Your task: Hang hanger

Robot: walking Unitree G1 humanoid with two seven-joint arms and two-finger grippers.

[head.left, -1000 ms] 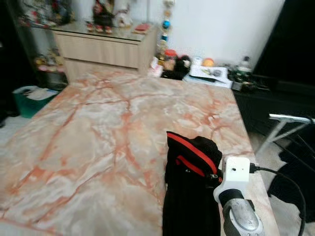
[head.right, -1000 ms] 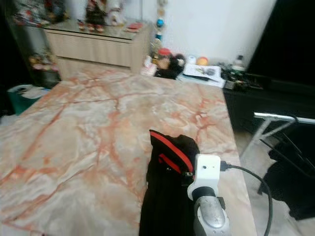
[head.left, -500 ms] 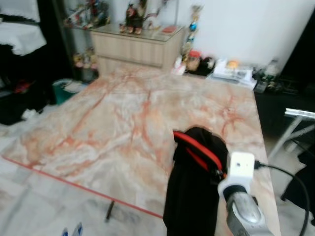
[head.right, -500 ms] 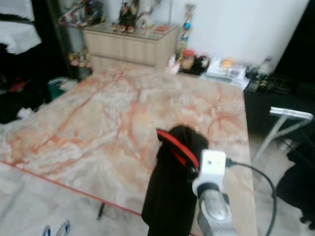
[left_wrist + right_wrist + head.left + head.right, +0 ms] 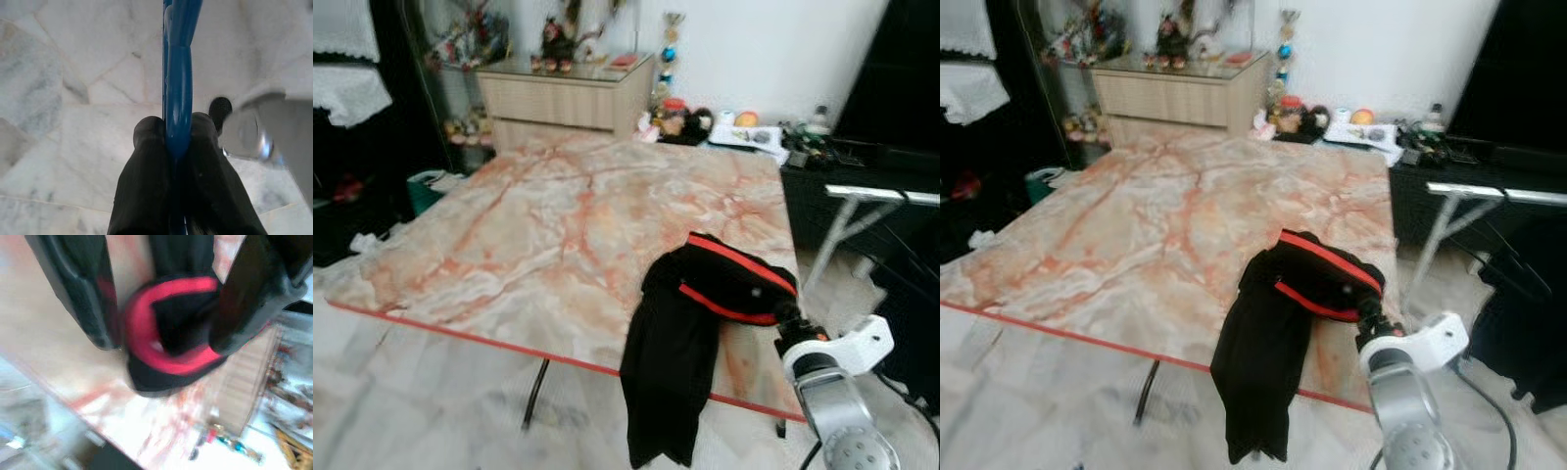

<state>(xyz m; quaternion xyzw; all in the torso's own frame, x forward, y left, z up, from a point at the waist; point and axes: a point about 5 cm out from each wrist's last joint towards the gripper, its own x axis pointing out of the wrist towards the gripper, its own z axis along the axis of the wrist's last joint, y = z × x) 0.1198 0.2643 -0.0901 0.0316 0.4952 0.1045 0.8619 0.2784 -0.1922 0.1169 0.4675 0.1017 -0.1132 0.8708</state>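
Observation:
A black garment with red trim [image 5: 690,333] lies bunched on the near right corner of the marble table [image 5: 558,215], and its lower part hangs over the red-edged front. My right gripper [image 5: 785,315] is at the garment's right end. In the right wrist view its fingers [image 5: 78,293] stand apart, with the red-trimmed collar [image 5: 166,333] between them. My left gripper [image 5: 175,134] is shut on a blue hanger [image 5: 178,73] above a pale marble floor.
A silver rack bar [image 5: 871,196] on slanted legs stands right of the table, with dark furniture behind it. A wooden dresser [image 5: 563,98] and clutter [image 5: 744,132] sit past the far end. A teal bin [image 5: 423,186] is at the left, and bare floor lies before the table.
The camera has pulled back, so the table's front edge and the floor now show. My right wrist has moved level and rolled, its white housing now pointing right.

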